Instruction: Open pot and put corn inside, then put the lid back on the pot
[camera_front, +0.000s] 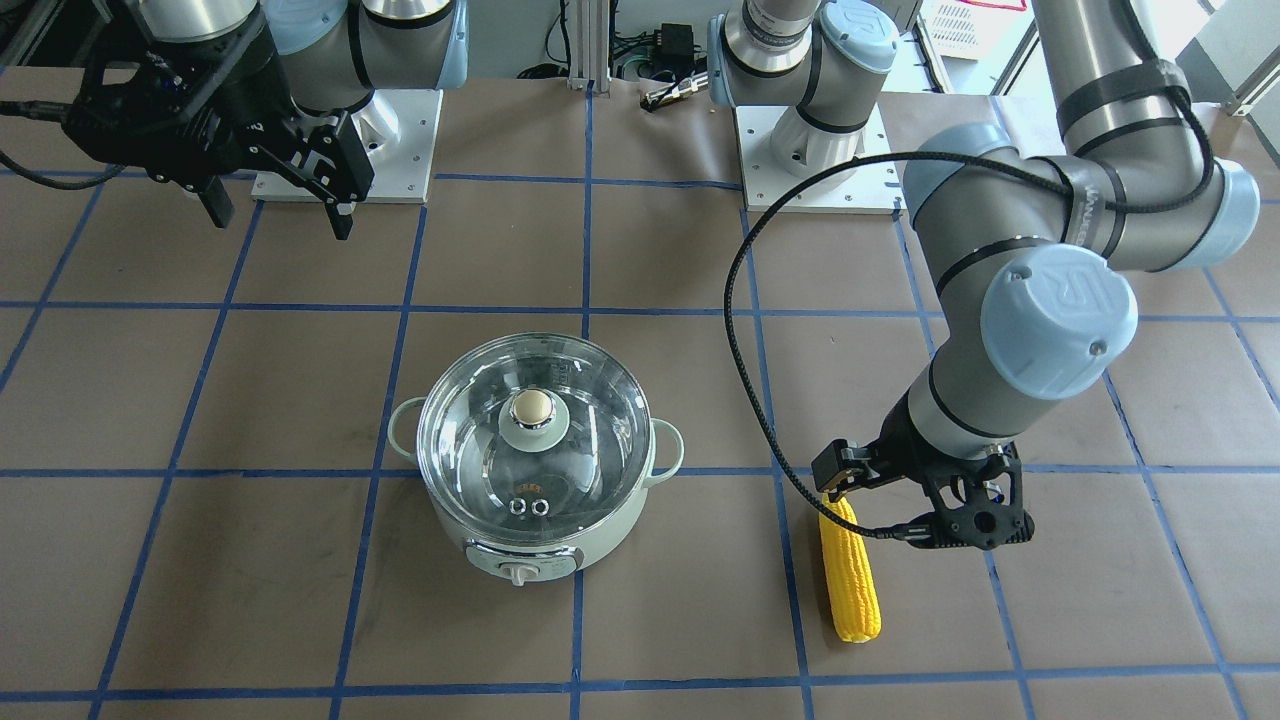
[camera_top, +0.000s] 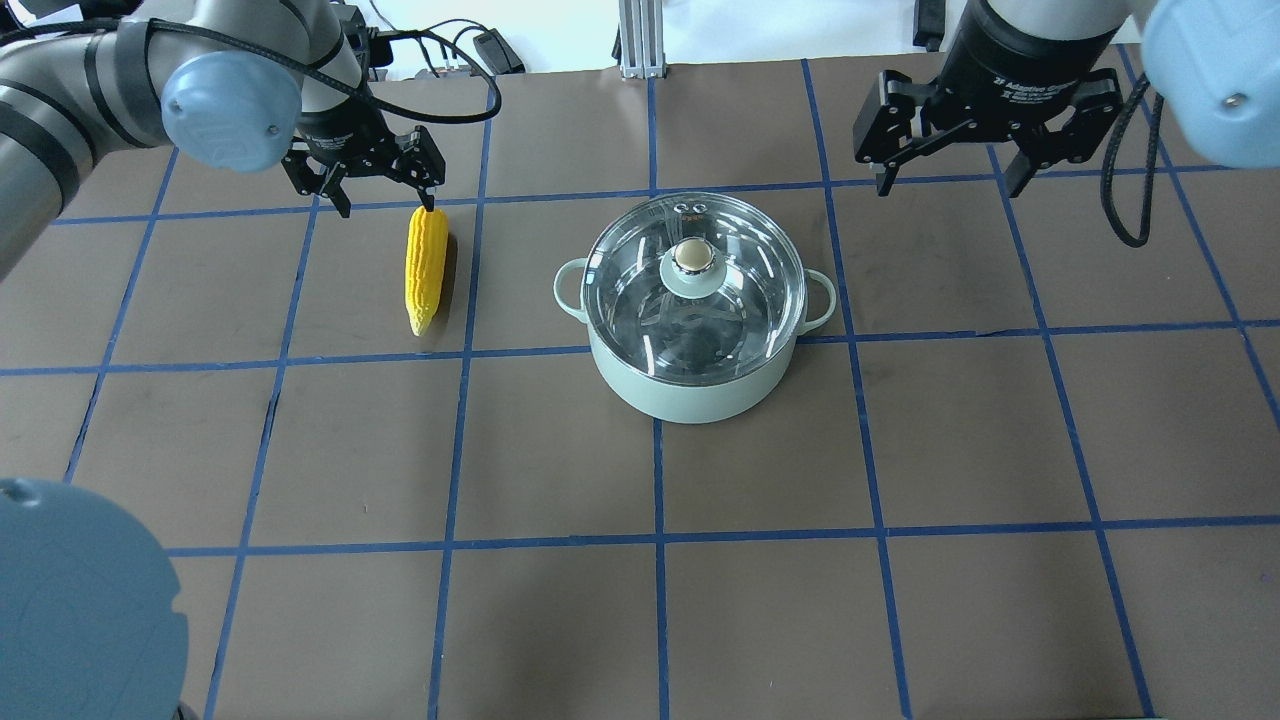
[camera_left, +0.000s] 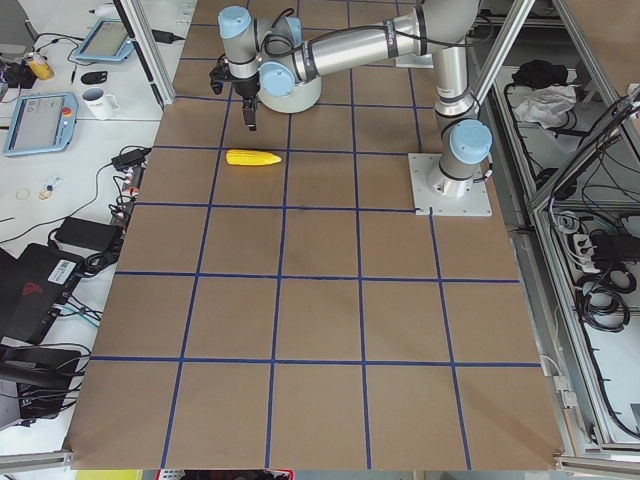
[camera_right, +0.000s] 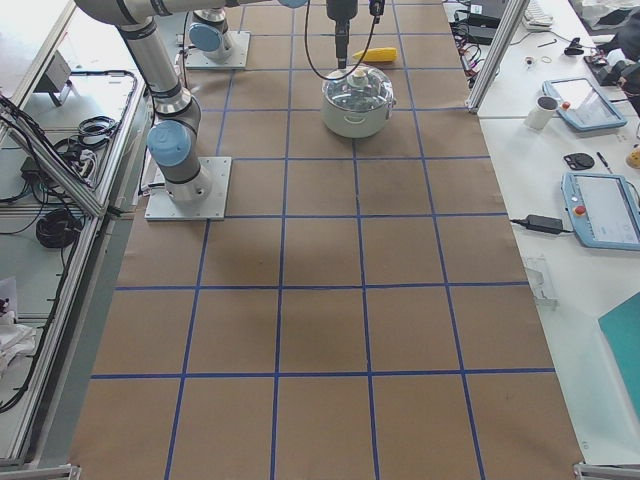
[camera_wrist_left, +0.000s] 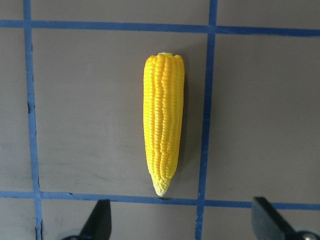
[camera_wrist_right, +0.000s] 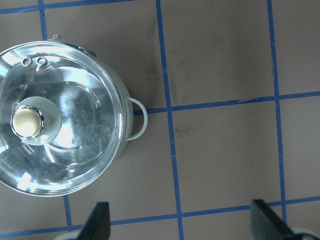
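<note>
The mint-green pot (camera_top: 690, 395) stands mid-table with the glass lid (camera_top: 640, 300) on it, cream knob (camera_top: 692, 257) on top. It also shows in the front view (camera_front: 520, 560). The yellow corn (camera_top: 427, 265) lies flat on the table to the pot's left. In the left wrist view the corn (camera_wrist_left: 164, 125) points its tapered end toward the fingers. My left gripper (camera_top: 388, 207) hangs open and empty above the corn, not touching it. My right gripper (camera_top: 950, 185) is open and empty, raised behind and to the right of the pot. In the right wrist view the lid (camera_wrist_right: 75, 150) lies to its left.
Brown table cover with blue tape grid lines (camera_top: 655, 480). The two arm bases (camera_front: 345, 140) stand on plates at the robot's side. The left arm's black cable (camera_front: 745, 330) loops above the table between the pot and the corn.
</note>
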